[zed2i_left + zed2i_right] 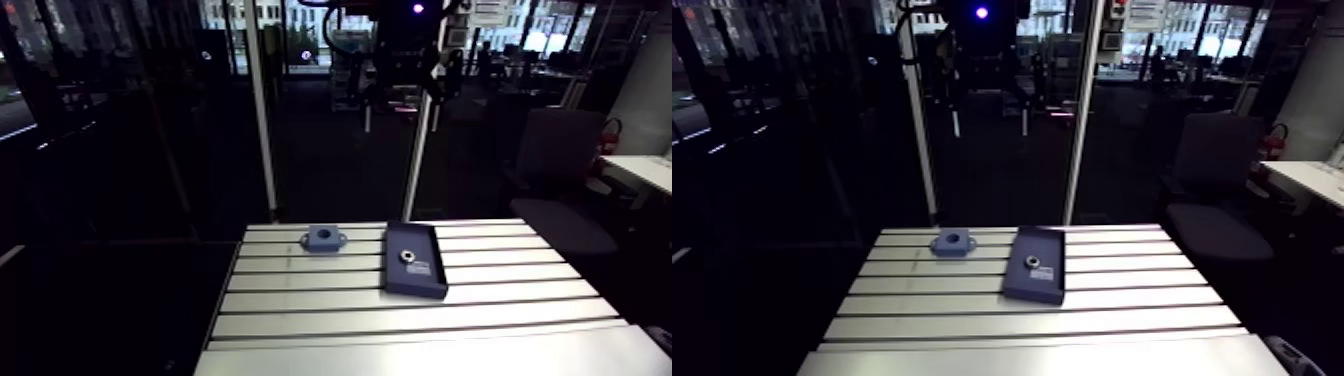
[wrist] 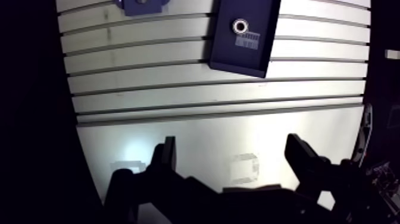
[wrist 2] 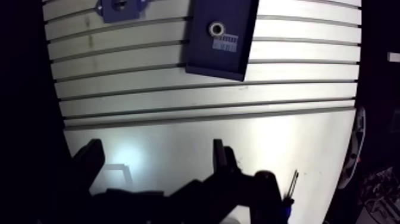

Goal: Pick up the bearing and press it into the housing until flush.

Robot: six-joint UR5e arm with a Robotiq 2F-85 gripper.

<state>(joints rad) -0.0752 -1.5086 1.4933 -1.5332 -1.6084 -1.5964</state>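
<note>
The gripper is hanging high over the near, bare part of the slotted table, its two fingers standing wide apart and gripping nothing; the bearing is lying flat inside a shallow dark-blue tray, around the middle of the tray's length, with a small pale label sitting just beside it on its near side; the tray is resting on the far half of the table, slightly skewed to the slots; the blue housing is sitting just left of the tray's far end, apart from it, its round bore facing up.
</note>
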